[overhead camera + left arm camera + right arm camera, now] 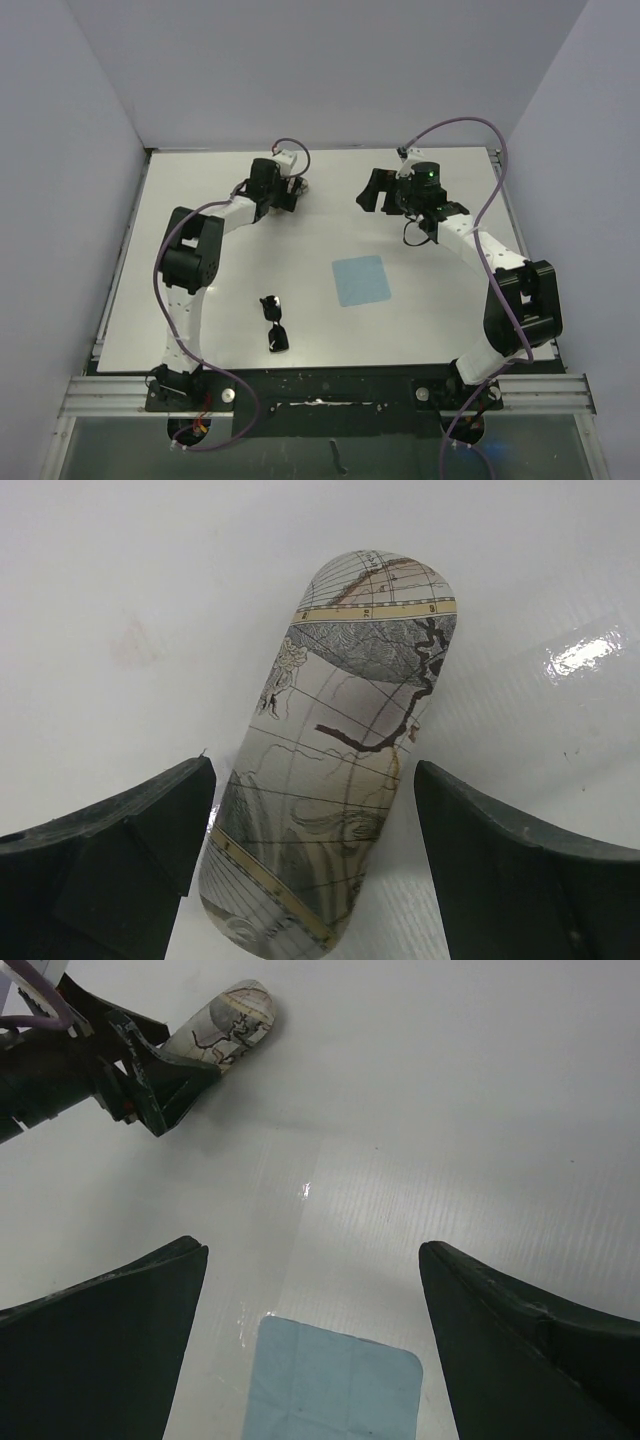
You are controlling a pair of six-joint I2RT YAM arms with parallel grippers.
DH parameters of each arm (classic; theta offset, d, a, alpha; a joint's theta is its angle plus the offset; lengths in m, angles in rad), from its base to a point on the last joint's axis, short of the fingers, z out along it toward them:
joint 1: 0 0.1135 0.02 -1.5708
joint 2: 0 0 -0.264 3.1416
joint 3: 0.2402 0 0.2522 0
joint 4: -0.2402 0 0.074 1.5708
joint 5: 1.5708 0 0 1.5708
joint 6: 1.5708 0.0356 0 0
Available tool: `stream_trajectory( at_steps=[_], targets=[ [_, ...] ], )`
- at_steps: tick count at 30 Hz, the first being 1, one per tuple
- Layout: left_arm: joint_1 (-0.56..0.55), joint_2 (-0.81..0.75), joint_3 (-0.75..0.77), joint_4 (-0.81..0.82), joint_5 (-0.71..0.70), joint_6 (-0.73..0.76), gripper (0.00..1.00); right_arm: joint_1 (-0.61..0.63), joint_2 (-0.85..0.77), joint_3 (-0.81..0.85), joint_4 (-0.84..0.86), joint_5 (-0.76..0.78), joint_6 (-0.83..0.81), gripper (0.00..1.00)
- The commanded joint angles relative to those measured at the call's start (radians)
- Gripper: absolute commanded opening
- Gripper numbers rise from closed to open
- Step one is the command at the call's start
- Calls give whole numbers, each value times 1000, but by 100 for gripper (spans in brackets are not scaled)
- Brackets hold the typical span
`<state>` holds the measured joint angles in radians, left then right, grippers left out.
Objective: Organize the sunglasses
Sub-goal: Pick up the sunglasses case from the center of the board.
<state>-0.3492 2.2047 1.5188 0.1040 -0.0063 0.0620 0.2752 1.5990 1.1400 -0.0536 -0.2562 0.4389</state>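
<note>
The cloth [335, 1385] runs off the right wrist view's bottom edge; overhead, the sunglasses [277, 335] are too small to tell folded or open.

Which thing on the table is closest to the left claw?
The map-printed case, lying between the fingers of the open left gripper. The sunglasses and blue cloth sit apart from it, nearer the arm bases.

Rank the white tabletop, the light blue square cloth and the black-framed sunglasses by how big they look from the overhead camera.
1. White tabletop, by far the largest.
2. Light blue square cloth.
3. Black-framed sunglasses: about as long as the cloth's side, but far narrower.
</note>
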Motion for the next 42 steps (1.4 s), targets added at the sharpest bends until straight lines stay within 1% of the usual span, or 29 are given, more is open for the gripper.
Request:
stream_trajectory(
  at_steps=[1, 7, 8, 9, 10, 12, 13, 14, 16, 17, 18, 19, 20, 24, 26, 29, 34, 42],
  targets=[
    [-2, 30, 65, -33, 33, 6, 81, -5, -12, 15, 46, -19, 9, 92],
    [-4, 46, 68, -36, 20, 11, 81, -4, -8, 7, 50, -16, 13, 92],
    [-6, 45, 67, -36, 22, 10, 78, -4, -7, 7, 50, -17, 14, 92],
    [-7, 42, 63, -36, 23, 10, 68, -5, -7, 7, 51, -16, 16, 92],
    [-10, 38, 58, -35, 23, 9, 63, -5, -7, 6, 53, -15, 19, 92],
    [-20, 24, 40, -15, 7, 9, 59, -4, -7, 4, 56, -18, 21, 92],
    [-25, 13, 29, -8, -4, 11, 54, -4, -7, 3, 56, -20, 23, 92],
    [-31, 7, 21, -5, -10, 13, 46, -2, -7, 1, 58, -20, 23, 92],
    [-45, -7, 13, -6, -33, 17, 28, -2, -6, -2, 63, -20, 25, 92],
    [-54, -14, 8, -9, -43, 21, 24, -1, -5, -3, 63, -21, 27, 92],
    [-63, -23, 0, -8, -54, 27, 24, -1, -5, -5, 63, -21, 27, 92],
    [-74, -32, -7, -10, -63, 37, 19, 0, -6, -6, 64, -21, 28, 92],
    [-84, -40, -13, -12, -72, 46, 16, 0, -8, -7, 64, -21, 29, 92],
    [-112, -86, -40, -28, -80, 50, 16, -2, -23, -16, 67, -16, 29, 92],
    [-118, -120, -61, -29, -79, 20, 16, -4, -32, -19, 60, -8, 29, 92],
    [-128, -190, -121, -5, -56, -39, 16, -13, -48, -22, 50, -2, 32, 92],
    [-179, -284, -222, 25, -80, -77, 16, -20, -85, -46, 45, 3, 36, 92],
    [-264, -306, -322, 60, -112, -132, 16, -23, -131, -66, 31, 19, 39, 92]
  ],
)
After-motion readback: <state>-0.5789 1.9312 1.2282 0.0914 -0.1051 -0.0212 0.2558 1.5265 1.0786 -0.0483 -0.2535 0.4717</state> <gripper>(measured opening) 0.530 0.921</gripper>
